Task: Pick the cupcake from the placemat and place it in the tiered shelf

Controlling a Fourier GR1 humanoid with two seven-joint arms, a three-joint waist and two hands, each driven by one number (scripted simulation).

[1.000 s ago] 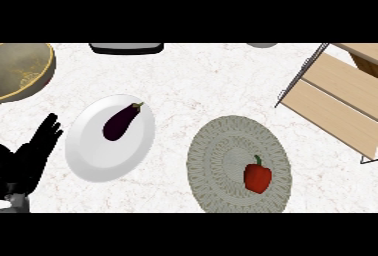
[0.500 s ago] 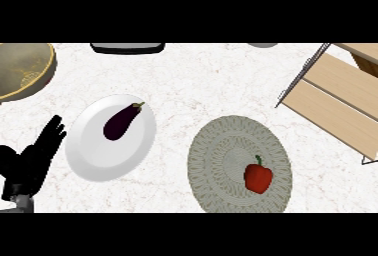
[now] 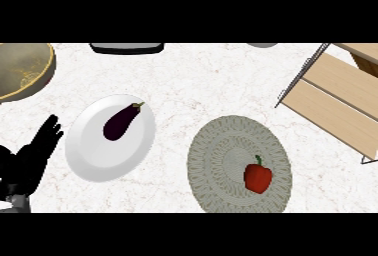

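Overhead, the white marbled desk [image 3: 207, 80] carried several items. Left hand [image 3: 29, 160] stood at the lower left edge of the view, black, fingers [image 3: 49, 131] straight and slightly spread, pointing up, holding nothing and touching nothing; it sat just beside the white plate's left rim. Right hand was not in view.

White plate [image 3: 92, 160] lay left of centre, with 1 dark purple eggplant [image 3: 120, 121] on its upper half, stem end pointing up and to the right.

Round woven grey placemat [image 3: 221, 150] lay right of the plate, close to it but apart. No cupcake was seen on it; the item resting there was 1 red bell pepper [image 3: 258, 177] with a green stem, on the mat's lower right part. The task named a cupcake, but none showed anywhere in the view.

Tiered shelf [image 3: 332, 105] stood at the right edge, light wooden boards in a thin wire frame, seen at an angle; its visible boards were bare. It stood well apart from the hand and near the placemat's upper right.

At the upper left corner, part of a large tan bowl [image 3: 22, 70] showed. Along the top edge sat a dark tray-like object [image 3: 127, 48], cut off, and a small grey round object [image 3: 262, 44], too cropped to identify.
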